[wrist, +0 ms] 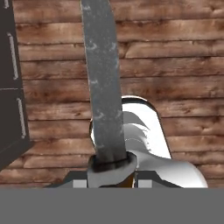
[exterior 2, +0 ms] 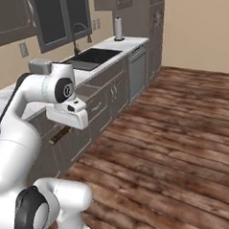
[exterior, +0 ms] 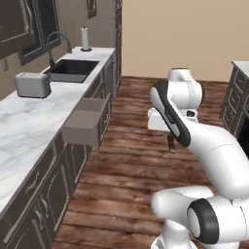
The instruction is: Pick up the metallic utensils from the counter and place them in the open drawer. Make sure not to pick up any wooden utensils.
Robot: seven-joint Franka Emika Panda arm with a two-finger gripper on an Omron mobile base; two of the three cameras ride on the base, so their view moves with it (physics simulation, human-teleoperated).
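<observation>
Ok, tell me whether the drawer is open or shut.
Open: the drawer juts out from the cabinets below the marble worktop, its hollow inside exposed.

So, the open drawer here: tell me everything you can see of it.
The open drawer is a shallow grey-brown box, matching the cabinets around it, pulled well out from under the marble worktop to one side of the sink. Its flat front panel faces the wooden floor, and its plain side walls run back to the cabinet face. What shows of the inside looks bare, though the front panel hides part of it. Nothing touches it; the arm stands apart from it over the floor.
</observation>
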